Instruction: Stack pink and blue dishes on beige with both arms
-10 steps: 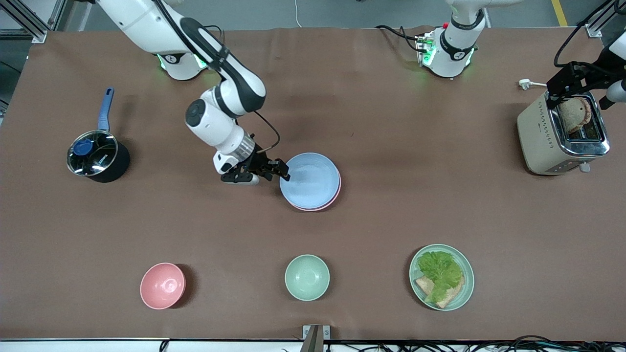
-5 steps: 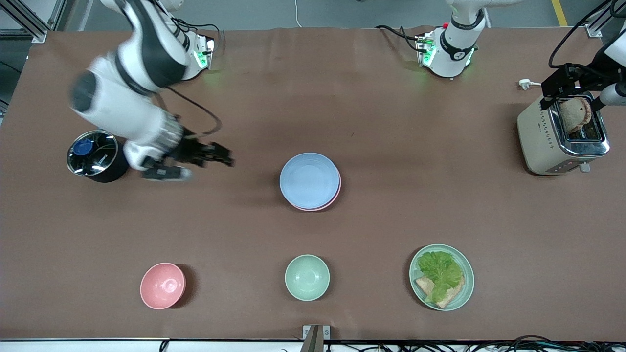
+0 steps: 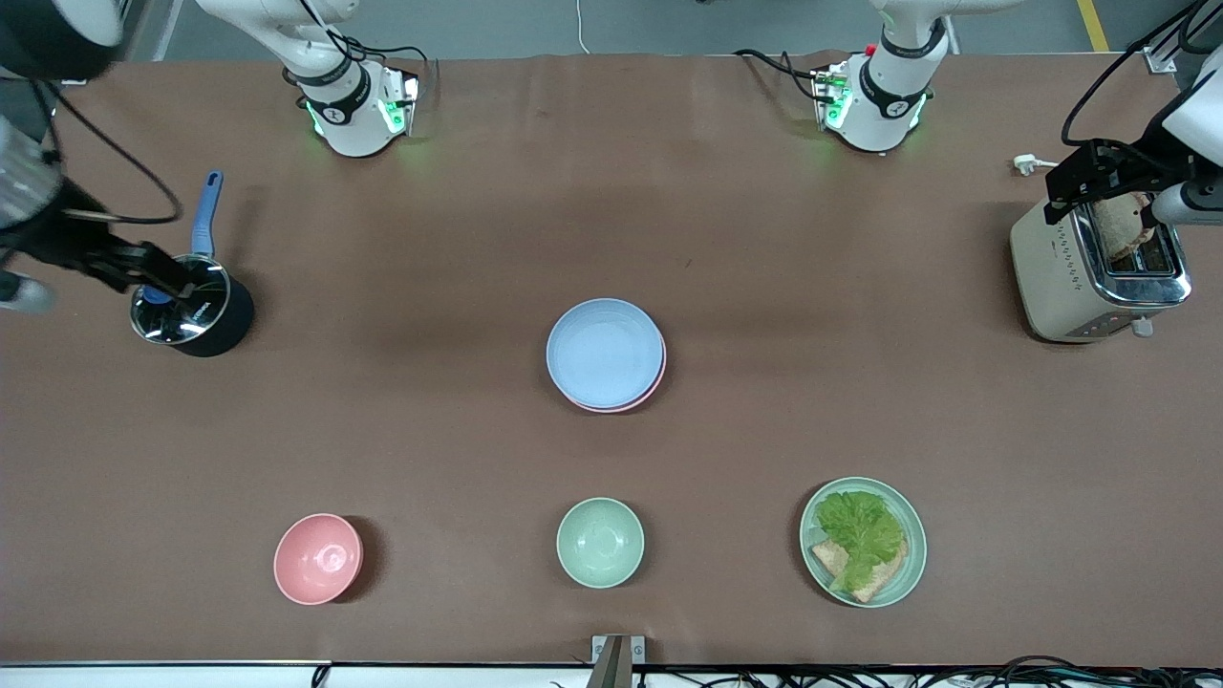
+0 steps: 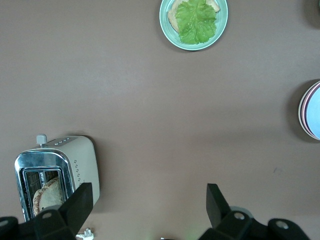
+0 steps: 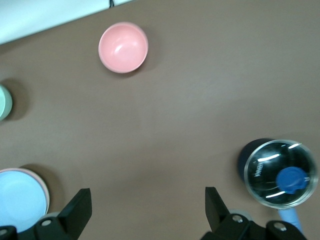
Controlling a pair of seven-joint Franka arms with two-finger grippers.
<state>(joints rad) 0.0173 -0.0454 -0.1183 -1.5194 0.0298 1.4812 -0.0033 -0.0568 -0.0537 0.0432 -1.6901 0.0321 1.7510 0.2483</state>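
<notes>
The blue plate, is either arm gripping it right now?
No. The blue plate sits free atop the stack mid-table, while the right gripper is over the lidded pot and the left gripper over the toaster.

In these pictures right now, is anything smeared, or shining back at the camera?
Front view: the right pincer over the pot looks smeared, its arm too; the plates are crisp with soft shadows. Right wrist view: bright streaks of glare cross the pot's glass lid. Left wrist view: the toaster top gleams.
</notes>
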